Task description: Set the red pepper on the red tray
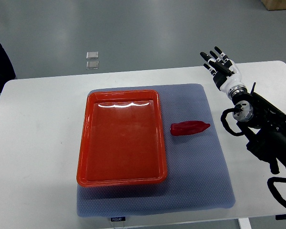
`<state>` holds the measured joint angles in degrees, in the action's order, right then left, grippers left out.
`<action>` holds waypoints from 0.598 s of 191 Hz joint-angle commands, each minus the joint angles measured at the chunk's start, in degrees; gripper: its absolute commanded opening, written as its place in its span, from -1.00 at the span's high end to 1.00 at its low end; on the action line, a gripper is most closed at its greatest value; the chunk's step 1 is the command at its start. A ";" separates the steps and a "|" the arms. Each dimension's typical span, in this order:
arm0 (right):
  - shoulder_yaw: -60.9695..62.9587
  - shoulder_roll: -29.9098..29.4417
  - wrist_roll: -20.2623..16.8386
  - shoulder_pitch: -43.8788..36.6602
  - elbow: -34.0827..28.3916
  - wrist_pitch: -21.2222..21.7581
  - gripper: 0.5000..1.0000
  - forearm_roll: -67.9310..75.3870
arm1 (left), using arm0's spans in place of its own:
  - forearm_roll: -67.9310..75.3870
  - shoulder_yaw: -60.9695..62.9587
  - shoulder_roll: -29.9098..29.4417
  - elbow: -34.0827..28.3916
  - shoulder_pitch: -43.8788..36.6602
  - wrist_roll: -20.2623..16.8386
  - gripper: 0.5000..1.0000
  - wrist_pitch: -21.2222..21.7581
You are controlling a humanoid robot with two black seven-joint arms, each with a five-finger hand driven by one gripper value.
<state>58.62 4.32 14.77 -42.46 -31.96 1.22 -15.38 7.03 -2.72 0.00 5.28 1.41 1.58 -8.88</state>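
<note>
Lying beside red tray point(122, 138): red pepper point(189, 128)

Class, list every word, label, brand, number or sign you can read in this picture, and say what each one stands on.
Small dark label on the front edge of the blue-grey textured mat: light print, too small and blurred to read.
Glossy red rectangular plastic tray: no text visible.
Long red pepper: no text visible.
White and black robot hand: no readable print.
Two small clear squares on the floor: no readable print.

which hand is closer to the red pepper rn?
Right. The right hand is up past the far right corner of the mat, fingers spread, holding nothing, apart from the red pepper, which lies on the mat beside the red tray. The left hand is out of view.
</note>
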 commanded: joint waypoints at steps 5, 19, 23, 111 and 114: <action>0.00 0.08 0.00 0.01 0.05 0.01 -0.67 0.00 | 0.00 0.00 0.00 0.00 0.00 -0.09 -1.00 -0.26; 0.00 0.08 0.00 -0.08 -0.03 -0.08 -0.67 0.00 | -0.08 -0.09 0.00 0.00 -0.09 -0.09 -1.00 -0.61; 0.00 -0.01 0.00 -0.08 -0.03 -0.08 -0.67 0.00 | -0.08 -0.09 0.00 0.00 -0.09 -0.09 -1.00 -0.61; 0.00 0.25 0.00 0.01 -0.03 -0.43 -0.67 0.00 | -0.08 0.09 0.00 -0.09 0.00 0.00 -1.00 0.00; 0.00 0.16 0.00 0.01 -0.03 -0.43 -0.67 0.00 | -0.08 0.09 0.00 -0.09 -0.09 0.00 -1.00 0.00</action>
<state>58.62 4.52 14.77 -42.47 -32.00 0.79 -15.38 6.95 -2.59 0.00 5.18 1.31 1.58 -8.88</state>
